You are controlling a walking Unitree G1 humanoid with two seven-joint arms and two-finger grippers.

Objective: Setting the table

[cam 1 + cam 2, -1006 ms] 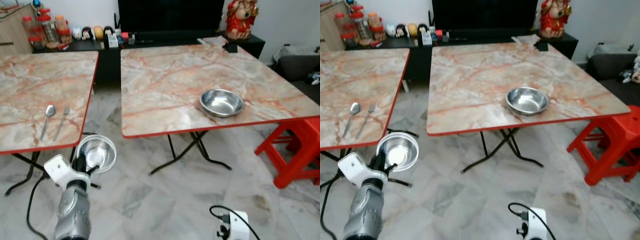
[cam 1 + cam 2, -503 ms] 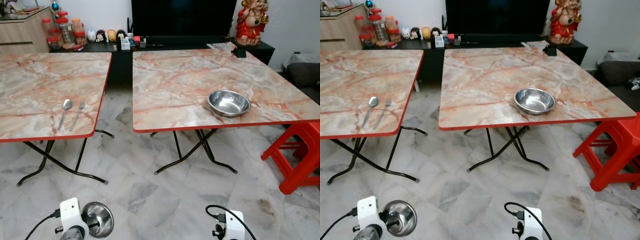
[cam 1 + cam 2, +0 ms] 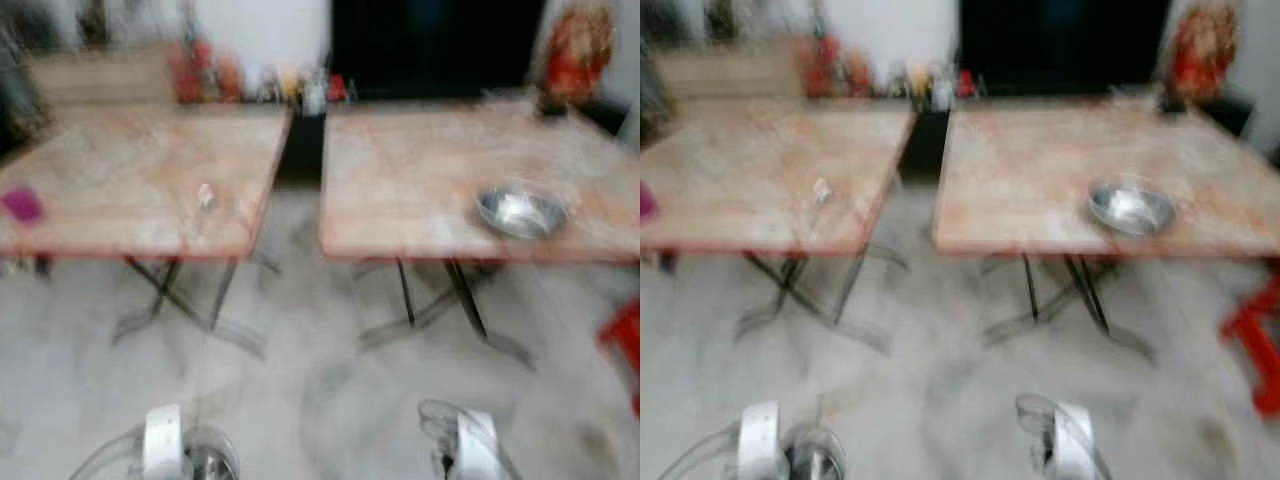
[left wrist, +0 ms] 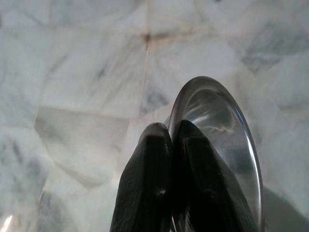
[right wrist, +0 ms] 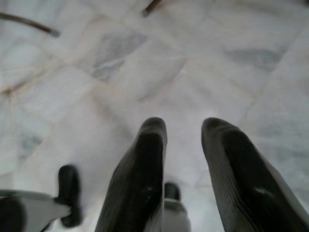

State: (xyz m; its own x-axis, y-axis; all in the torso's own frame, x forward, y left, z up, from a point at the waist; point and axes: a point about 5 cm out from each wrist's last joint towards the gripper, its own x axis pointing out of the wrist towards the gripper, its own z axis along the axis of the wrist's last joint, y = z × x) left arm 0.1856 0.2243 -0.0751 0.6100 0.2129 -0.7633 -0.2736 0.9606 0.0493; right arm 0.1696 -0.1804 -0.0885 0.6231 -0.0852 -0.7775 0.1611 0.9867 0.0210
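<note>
Gripping a steel bowl (image 4: pixel 217 140) by its rim, my left jaws (image 4: pixel 171 133) are clamped tight, one finger on each side of the thin metal wall, the bowl tipped on edge over the pale marble floor (image 4: pixel 72 72). From the head the same bowl shows low at my left side, blurred, beside the white wrist housing.

My right jaws (image 5: pixel 183 130) hang low over the floor, fingers parted with nothing between them.

Head views smeared by motion; detail poor.

A second steel bowl (image 3: pixel 521 211) sits on the right-hand marbled surface (image 3: pixel 440 160), near its front red edge. The left-hand marbled surface (image 3: pixel 130 170) carries a small bright piece of cutlery (image 3: pixel 205 195) near its front right corner; I cannot tell spoon from fork through the blur. A magenta object (image 3: pixel 22 205) lies toward that surface's left side; kind unclear. Both surfaces stand on thin dark folding legs, well apart from my bowl.

Behind them: a dark screen (image 3: pixel 430 45), a red and gold figurine (image 3: pixel 572 50) to its right, and small jars and trinkets along a low cabinet. Red stool (image 3: pixel 1255 345) at far right.
</note>
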